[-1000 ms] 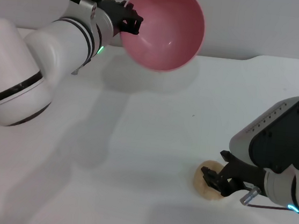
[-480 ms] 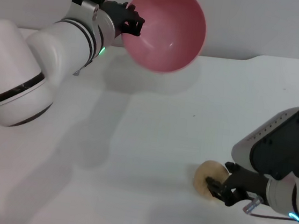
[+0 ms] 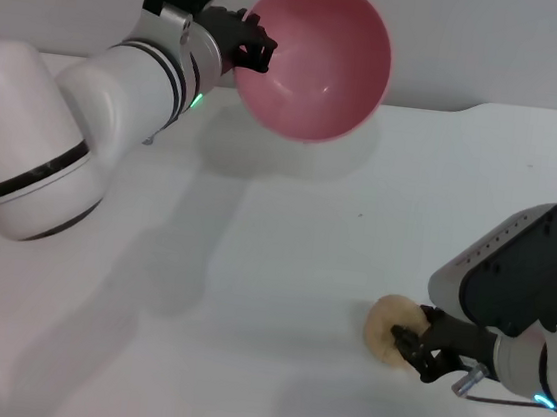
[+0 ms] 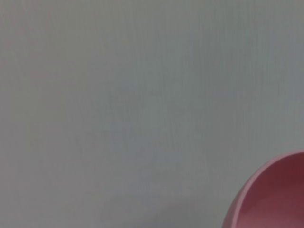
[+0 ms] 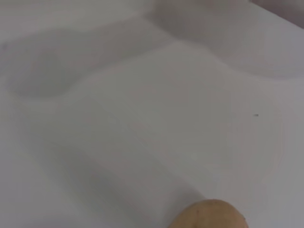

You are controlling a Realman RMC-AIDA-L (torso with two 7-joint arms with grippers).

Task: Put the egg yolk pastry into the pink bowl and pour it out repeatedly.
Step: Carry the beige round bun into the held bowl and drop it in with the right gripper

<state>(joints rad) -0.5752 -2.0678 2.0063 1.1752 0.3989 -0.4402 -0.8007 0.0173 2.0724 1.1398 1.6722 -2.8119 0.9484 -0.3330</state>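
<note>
The pink bowl (image 3: pixel 321 57) is held in the air at the back of the table, tilted so its smooth inside faces me, and nothing shows in it. My left gripper (image 3: pixel 248 48) is shut on its rim at the left side. A part of the rim shows in the left wrist view (image 4: pixel 270 199). The egg yolk pastry (image 3: pixel 386 323), a pale tan ball, lies on the white table (image 3: pixel 282 269) at the front right. My right gripper (image 3: pixel 413 353) touches its right side. The pastry's edge shows in the right wrist view (image 5: pixel 209 216).
The table's back edge (image 3: pixel 421 106) runs behind the lower part of the bowl, with a grey wall behind it. A thin cable (image 3: pixel 498 398) hangs by the right wrist.
The left arm has moved the bowl slightly to the right. The right arm has shifted a little to the right and toward the front, so more of the pastry shows.
</note>
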